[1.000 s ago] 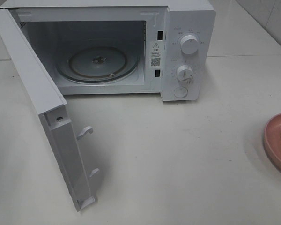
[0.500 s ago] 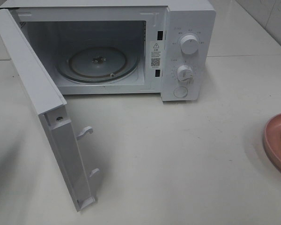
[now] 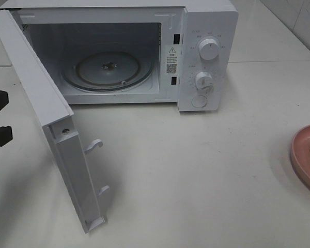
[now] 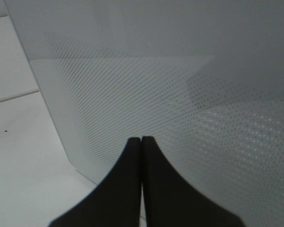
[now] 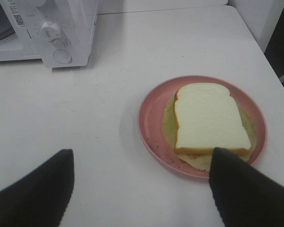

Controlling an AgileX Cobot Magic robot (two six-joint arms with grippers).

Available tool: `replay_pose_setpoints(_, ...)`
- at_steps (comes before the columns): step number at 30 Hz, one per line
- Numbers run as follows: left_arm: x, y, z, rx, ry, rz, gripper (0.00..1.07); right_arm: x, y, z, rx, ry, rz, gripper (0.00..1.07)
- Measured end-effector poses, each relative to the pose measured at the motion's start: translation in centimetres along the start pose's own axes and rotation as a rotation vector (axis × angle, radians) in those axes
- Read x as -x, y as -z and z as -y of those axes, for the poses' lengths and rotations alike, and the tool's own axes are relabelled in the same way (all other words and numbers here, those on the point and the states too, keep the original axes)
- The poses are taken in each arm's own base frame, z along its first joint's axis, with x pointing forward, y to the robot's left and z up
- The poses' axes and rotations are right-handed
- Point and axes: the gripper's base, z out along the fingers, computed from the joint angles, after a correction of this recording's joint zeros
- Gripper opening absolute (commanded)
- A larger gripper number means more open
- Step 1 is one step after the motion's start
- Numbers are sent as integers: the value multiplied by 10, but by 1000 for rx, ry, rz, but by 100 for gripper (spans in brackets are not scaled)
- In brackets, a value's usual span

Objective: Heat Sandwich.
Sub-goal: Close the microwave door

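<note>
- While your left gripper (image 4: 141, 142) sits with fingers pressed together, holding nothing, your right gripper (image 5: 139, 163) spreads wide, empty.
- Your sandwich (image 5: 209, 120), white bread, tan crust, lies on the pink plate (image 5: 149, 116).

White microwave (image 3: 206, 46), door (image 4: 180, 94) had grey dot-mesh pattern. Pink plate (image 5: 151, 118) held sandwich (image 5: 208, 118): white bread, golden-tan crust, yellow-green layer. Black grippers.

Round pink plate (image 5: 151, 118) on white table (image 3: 196, 170), well apart from the control knobs (image 3: 209, 50)
</note>
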Motion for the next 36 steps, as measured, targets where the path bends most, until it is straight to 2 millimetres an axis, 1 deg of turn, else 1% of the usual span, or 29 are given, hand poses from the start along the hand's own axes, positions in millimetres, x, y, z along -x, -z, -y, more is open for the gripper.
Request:
replay_pose_setpoints(3,-1,-7,13,6,13,20,0,0,0,0,0,0,0,76)
replay_pose_setpoints(4,-1,-7,13,6,13,20,0,0,0,0,0,0,0,76)
replay_pose_setpoints(7,-1,-14,28,-6,13,25,0,0,0,0,0,0,0,76)
replay_pose_setpoints(9,-1,-16,31,-7,12,25,0,0,0,0,0,0,0,76)
replay_pose_setpoints(11,3,-24,43,-19,0,41,0,0,0,0,0,0,0,76)
replay_pose_setpoints(14,7,-29,50,-21,-12,57,0,0,0,0,0,0,0,76)
replay_pose_setpoints(15,11,-35,59,-21,-19,70,0,0,0,0,0,0,0,76)
replay_pose_setpoints(16,13,-39,62,-16,-20,73,0,0,0,0,0,0,0,76)
replay_pose_setpoints(18,14,-41,65,-10,-20,76,0,0,0,0,0,0,0,76)
replay_pose_setpoints(21,18,-54,78,22,-17,78,0,0,0,0,0,0,0,76)
replay_pose_setpoints(23,20,-57,81,30,-15,79,0,0,0,0,0,0,0,76)
replay_pose_setpoints(24,22,-65,88,44,-12,81,0,0,0,0,0,0,0,76)
replay_pose_setpoints(26,25,-72,95,54,-4,87,0,0,0,0,0,0,0,76)
replay_pose_setpoints(28,26,-76,97,62,-1,86,0,0,0,0,0,0,0,76)
replay_pose_setpoints(29,26,-83,103,72,1,85,0,0,0,0,0,0,0,76)
replay_pose_setpoints(31,28,-90,109,85,8,88,0,0,0,0,0,0,0,76)
replay_pose_setpoints(32,28,-90,109,85,8,88,0,0,0,0,0,0,0,76)
replay_pose_setpoints(33,31,-98,114,98,11,92,0,0,0,0,0,0,0,76)
replay_pose_setpoints(36,33,-109,120,122,11,86,0,0,0,0,0,0,0,76)
